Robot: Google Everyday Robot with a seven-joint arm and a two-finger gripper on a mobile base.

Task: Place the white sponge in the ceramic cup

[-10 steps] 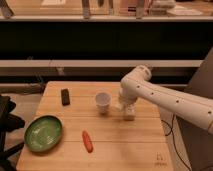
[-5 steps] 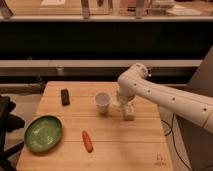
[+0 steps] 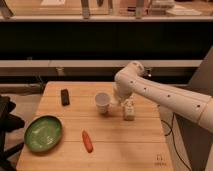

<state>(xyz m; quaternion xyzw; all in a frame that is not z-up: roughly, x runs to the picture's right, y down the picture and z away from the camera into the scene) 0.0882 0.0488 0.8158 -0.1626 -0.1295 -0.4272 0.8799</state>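
At centre frame my hand is closed above the table, left of what I take for the white sponge, just right of the ceramic cup on the surface, so the cup's open rim lies immediately left.

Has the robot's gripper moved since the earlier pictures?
Yes. The gripper, jaws shut, has shifted slightly left, closer to the small white ceramic cup, which stands unmoved on the wooden table.
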